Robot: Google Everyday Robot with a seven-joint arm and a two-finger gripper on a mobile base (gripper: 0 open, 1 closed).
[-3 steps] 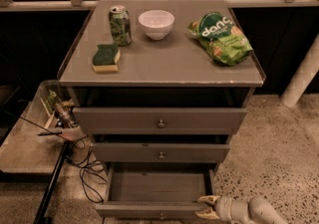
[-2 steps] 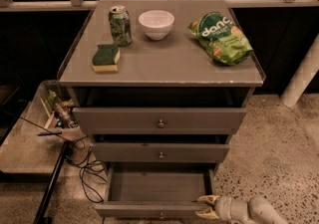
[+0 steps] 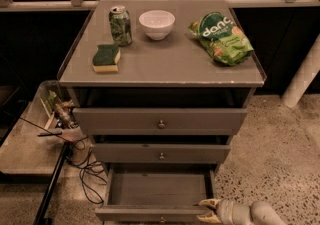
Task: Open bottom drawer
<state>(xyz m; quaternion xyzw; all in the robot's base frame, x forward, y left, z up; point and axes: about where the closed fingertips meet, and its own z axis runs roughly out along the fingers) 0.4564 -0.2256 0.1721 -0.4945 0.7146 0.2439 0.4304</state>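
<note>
- The bottom drawer (image 3: 155, 190) is showing plain flat grey, front and tray alike.
- The gripper (image 3: 206, 210), sitting at the drawer front's right end, is showing pale yellowish tips on a light grey-white body.
- The cabinet top (image 3: 175, 66) is showing the same dull grey.
- The can (image 3: 120, 25) is wearing a green pattern under a silver lid.
- The bowl (image 3: 157, 23) is gleaming plain white.
- The chip bag (image 3: 223, 38) is showing bright green with white lettering.
- The sponge (image 3: 106, 58) is showing dark green over yellow.
- The floor (image 3: 280, 149) is showing beige with dark speckles.

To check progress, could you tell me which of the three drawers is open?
The bottom drawer, gripper at its front edge: its tray is exposed; the top drawer and middle drawer show only fronts.
</note>
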